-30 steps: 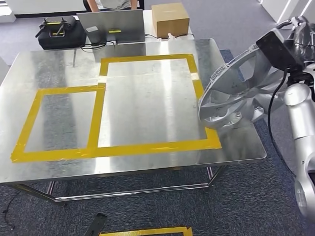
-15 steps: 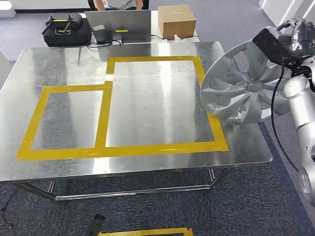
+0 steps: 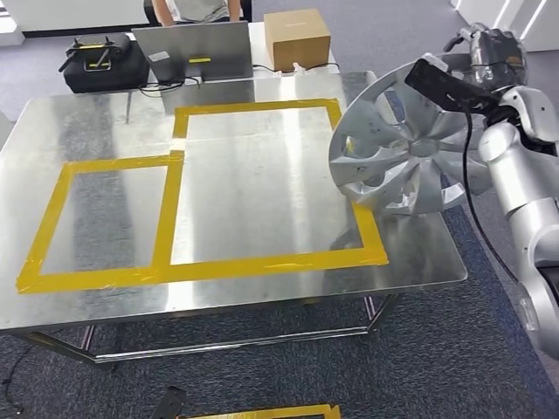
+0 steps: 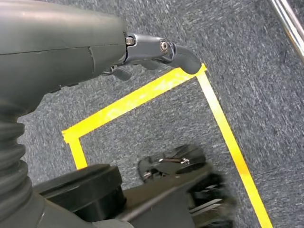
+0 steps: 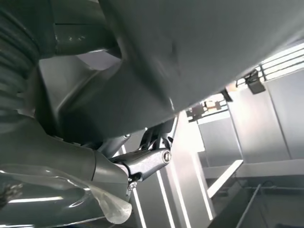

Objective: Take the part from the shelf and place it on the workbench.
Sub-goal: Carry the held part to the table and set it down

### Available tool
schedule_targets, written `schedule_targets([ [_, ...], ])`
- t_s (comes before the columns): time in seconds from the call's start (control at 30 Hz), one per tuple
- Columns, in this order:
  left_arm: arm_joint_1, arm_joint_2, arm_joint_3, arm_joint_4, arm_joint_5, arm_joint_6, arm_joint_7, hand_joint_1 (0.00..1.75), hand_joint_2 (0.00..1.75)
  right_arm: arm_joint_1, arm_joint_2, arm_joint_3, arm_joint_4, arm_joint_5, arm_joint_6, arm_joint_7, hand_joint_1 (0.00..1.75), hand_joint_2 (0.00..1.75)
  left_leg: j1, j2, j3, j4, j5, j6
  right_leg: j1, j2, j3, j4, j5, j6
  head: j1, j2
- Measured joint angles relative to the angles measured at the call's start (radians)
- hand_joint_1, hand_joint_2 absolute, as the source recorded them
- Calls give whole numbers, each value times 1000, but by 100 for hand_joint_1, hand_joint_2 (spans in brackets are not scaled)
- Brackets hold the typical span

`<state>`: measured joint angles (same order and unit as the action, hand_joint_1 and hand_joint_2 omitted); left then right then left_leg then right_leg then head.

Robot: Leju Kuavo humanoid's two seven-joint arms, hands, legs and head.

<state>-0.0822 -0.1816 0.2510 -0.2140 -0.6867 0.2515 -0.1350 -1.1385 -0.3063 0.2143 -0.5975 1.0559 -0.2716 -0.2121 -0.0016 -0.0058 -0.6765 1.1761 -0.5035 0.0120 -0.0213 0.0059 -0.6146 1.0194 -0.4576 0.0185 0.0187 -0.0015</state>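
Right hand grips the wheel cover by its upper rim, holding it tilted over the bench's right edge; the large taped square lies leftward.

This looks like a robotics test lab set up in an office-type room: grey carpet tile underfoot, with yellow tape marking out a standing box on it. A steel workbench carries two taped yellow rectangles, and beyond it, toward twelve o'clock, a second table holds an open laptop, a cardboard box and a black case, with a person seated behind. White wall panels show at two o'clock.
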Motion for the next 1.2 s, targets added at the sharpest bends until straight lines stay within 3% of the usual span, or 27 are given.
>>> schedule_targets([
  [0.07,0,0,5,0,1,0,0,0,175,-8,9,12,5,1,2,2,175,175,-3,0,55,-115,38,8,3,0,0,1,-1,6,1,0],
  [0.1,1,-1,8,0,1,0,0,0,175,-10,13,16,8,1,2,2,175,175,-5,0,65,-138,41,11,4,-1,-1,1,0,10,1,0],
  [0.17,3,-1,14,0,2,0,0,0,175,-14,19,24,13,2,1,3,175,175,-7,-1,65,-144,43,17,4,-3,0,-4,2,22,1,0],
  [0.23,5,-2,16,0,0,0,0,0,175,-15,21,30,18,4,0,9,175,175,-3,-2,66,-152,51,28,3,-4,-11,11,-13,32,3,0],
  [0.27,5,-3,16,0,0,0,-1,0,175,-15,23,33,21,5,-2,14,175,175,-1,-2,67,-156,54,33,3,-5,-29,44,-35,36,4,0],
  [0.33,9,-4,19,0,4,4,-4,0,175,-15,29,38,32,7,-13,23,175,175,-1,-2,66,-157,57,37,2,-5,-87,169,-96,39,7,0],
  [0.4,17,-5,26,1,12,15,-6,0,175,-15,40,41,45,9,-30,26,175,175,-3,-2,66,-156,56,38,2,-5,-134,267,-119,41,7,0],
  [0.43,20,-5,31,1,15,20,-5,0,175,-16,45,42,51,11,-36,26,175,175,-4,-2,67,-156,56,38,3,-5,-135,265,-104,40,7,0],
  [0.47,23,-5,36,1,18,25,-4,0,175,-20,51,43,56,15,-40,26,175,175,-5,-2,68,-156,55,38,3,-5,-117,222,-73,37,7,0],
  [0.53,25,-5,42,1,20,31,1,0,175,-30,65,45,65,23,-42,25,175,175,-7,-2,68,-155,54,35,5,-6,-49,83,-12,29,7,0],
  [0.6,25,-5,45,2,20,34,4,0,175,-40,80,49,73,30,-42,25,175,175,-9,-3,65,-154,53,29,8,-5,-4,-3,7,21,6,0],
  [0.73,29,-2,55,3,19,35,7,0,175,-58,110,60,92,56,-34,33,175,175,-7,-3,61,-143,40,7,6,-5,6,-19,7,6,5,0],
  [0.8,29,-1,62,3,19,35,6,0,175,-70,124,69,104,77,-24,42,175,175,-3,-2,28,-66,-8,-7,2,-7,9,-22,10,-1,1,0],
  [0.87,31,-1,66,4,20,35,6,0,175,-77,132,78,117,92,-16,46,175,175,3,-1,-29,64,-69,-17,1,-7,9,-22,9,-4,-2,0],
  [0.9,33,-1,67,4,20,35,6,0,175,-79,136,83,123,97,-15,47,175,175,7,-1,-49,109,-82,-20,1,-7,9,-22,9,-4,-2,0],
  [0.93,34,0,68,5,20,35,6,0,175,-81,139,86,128,100,-13,47,175,175,9,-1,-54,119,-76,-22,0,-7,9,-22,9,-4,-3,0],
  [0.97,35,0,69,5,20,35,6,0,175,-83,141,89,131,101,-13,47,175,175,12,-1,-40,91,-52,-23,-1,-6,10,-21,8,-3,-2,0],
  [1.07,35,0,71,5,20,35,6,0,175,-91,145,95,138,104,-11,48,175,175,15,-1,47,-93,32,-22,-1,-5,12,-15,3,8,-2,0],
  [1.13,36,0,71,5,20,35,6,0,175,-94,146,98,143,104,-10,49,175,175,12,-3,69,-143,41,-14,1,-4,10,-14,3,21,-2,0],
  [1.2,37,0,71,5,20,35,6,0,175,-94,147,102,147,103,-9,49,175,175,10,-3,68,-147,44,1,-1,-4,8,-19,5,32,-2,0],
])
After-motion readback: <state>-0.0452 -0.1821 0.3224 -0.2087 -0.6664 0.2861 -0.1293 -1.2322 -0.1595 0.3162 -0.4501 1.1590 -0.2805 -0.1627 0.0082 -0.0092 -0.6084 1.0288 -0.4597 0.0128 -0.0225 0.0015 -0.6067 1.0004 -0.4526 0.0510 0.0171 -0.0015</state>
